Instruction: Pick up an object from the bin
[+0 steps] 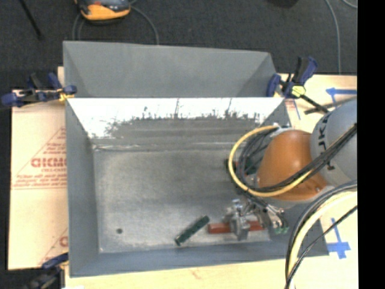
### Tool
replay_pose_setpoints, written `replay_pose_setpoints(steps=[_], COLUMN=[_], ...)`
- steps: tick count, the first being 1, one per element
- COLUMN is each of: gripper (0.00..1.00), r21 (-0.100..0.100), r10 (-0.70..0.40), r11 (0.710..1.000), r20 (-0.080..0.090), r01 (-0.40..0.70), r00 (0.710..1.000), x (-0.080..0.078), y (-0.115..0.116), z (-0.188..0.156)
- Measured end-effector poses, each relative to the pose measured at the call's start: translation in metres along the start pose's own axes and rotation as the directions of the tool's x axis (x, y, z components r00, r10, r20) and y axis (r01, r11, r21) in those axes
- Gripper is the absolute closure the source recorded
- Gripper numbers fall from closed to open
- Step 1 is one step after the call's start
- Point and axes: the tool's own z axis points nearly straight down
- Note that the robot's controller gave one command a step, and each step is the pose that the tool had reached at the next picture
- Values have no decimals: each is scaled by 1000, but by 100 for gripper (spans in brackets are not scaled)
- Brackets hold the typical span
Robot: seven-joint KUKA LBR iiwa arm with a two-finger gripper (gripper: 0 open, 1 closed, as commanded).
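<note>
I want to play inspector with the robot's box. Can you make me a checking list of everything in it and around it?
Surface: grey metal bin, floor scuffed, white scratchy marks on the back wall.
Job's things: a dark green stick lies tilted near the front wall; a red thing lies just to its right.
Clutter: one small dark speck on the floor, front left.
Grippers: the gripper is low in the bin's front right, right at the red thing.
Cables: yellow and black cables loop round the orange wrist cover.
Surroundings: two orange and black devices on the dark floor beyond the bin.
</note>
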Motion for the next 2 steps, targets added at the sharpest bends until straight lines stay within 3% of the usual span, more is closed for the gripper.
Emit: replay_pose_setpoints(steps=[1, 2], gripper=[100, 100], r21=[-3, 1], r10=[-143, -147], r11=[990, 989], r20=[-4, 2], r01=[143, 147], r00=[990, 989], x=[-8, -9], y=[-12, -14], z=[-210, -222])
